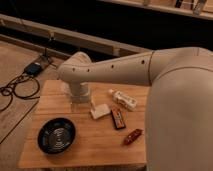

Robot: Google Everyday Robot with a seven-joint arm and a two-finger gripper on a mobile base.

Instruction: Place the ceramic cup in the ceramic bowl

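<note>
The ceramic bowl (56, 135) is round, shallow and black with glossy rings inside. It sits on the front left of the wooden table (90, 150). My white arm reaches in from the right, and its gripper (78, 97) points down over the back left of the table, behind the bowl and apart from it. A pale shape behind and left of the gripper may be the ceramic cup, but the wrist hides most of it and I cannot tell for sure.
A white block (100, 111) lies just right of the gripper. A white packet (123, 99), a dark snack bar (117, 119) and a red-brown packet (133, 136) lie further right. Cables and a small device (35, 67) are on the floor at left.
</note>
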